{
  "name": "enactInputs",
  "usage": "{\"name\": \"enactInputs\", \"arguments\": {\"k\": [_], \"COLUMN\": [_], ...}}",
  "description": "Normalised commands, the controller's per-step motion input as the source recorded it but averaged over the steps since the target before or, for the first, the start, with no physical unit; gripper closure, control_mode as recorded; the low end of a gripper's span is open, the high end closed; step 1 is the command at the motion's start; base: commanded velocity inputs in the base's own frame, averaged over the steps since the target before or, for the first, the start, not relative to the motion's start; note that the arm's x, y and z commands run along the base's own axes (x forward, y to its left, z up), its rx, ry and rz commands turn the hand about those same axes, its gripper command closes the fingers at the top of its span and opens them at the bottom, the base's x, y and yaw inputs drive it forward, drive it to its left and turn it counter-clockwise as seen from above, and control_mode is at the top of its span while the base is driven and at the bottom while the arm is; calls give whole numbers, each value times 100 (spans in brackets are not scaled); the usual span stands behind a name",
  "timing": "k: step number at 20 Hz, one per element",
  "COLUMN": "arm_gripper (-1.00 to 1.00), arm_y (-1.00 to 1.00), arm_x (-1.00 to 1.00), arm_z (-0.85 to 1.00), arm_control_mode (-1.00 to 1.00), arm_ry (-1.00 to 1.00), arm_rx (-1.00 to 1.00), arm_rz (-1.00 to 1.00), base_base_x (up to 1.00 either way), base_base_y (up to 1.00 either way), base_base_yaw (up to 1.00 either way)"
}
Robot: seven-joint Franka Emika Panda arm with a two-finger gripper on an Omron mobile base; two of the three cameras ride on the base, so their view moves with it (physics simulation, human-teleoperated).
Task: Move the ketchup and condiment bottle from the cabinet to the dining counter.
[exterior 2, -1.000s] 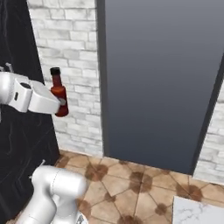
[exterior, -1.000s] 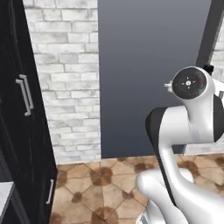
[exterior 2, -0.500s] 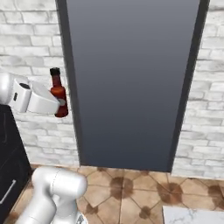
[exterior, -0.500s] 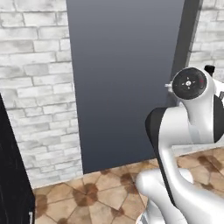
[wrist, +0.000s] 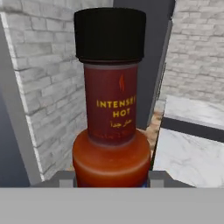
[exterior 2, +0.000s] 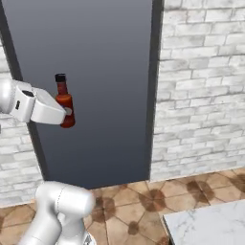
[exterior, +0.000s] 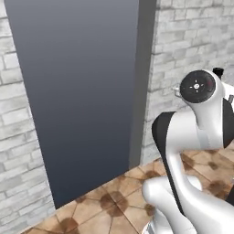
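My gripper (exterior 2: 67, 113) is shut on the condiment bottle (exterior 2: 63, 101) and holds it upright in the air in front of a dark grey wall panel. Up close in the hand view, the bottle (wrist: 111, 109) has an orange-red body, a dark red neck label reading "INTENSE HOT" and a black cap, and it sits between the gripper's (wrist: 111, 180) fingers. A corner of the white marble dining counter (exterior 2: 210, 226) shows low on the right, and the same counter (wrist: 192, 153) lies behind the bottle. The ketchup and the cabinet are out of view.
A tall dark grey panel (exterior: 77, 96) stands ahead, set in a whitish brick wall (exterior 2: 201, 86). Brown patterned floor tiles (exterior 2: 143, 201) run below. My white arm (exterior: 192, 151) takes up the lower right of the left base view.
The whole picture has slid left as the base moves: the black cupboards have left the view and more marble counter has come in. The bottle stays in the gripper.
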Motion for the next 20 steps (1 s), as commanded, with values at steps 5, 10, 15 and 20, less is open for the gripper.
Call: {"name": "enactInputs", "arguments": {"k": [5, 10, 15, 20], "arm_gripper": [100, 100, 100, 100], "arm_y": [0, 0, 0, 0], "arm_x": [0, 0, 0, 0], "arm_z": [0, 0, 0, 0], "arm_control_mode": [100, 100, 100, 100], "arm_ry": [0, 0, 0, 0], "arm_rx": [0, 0, 0, 0], "arm_rz": [0, 0, 0, 0], "base_base_x": [46, 61, 73, 64], "base_base_y": [13, 27, 27, 19], "base_base_yaw": [-53, -40, -28, -37]}}
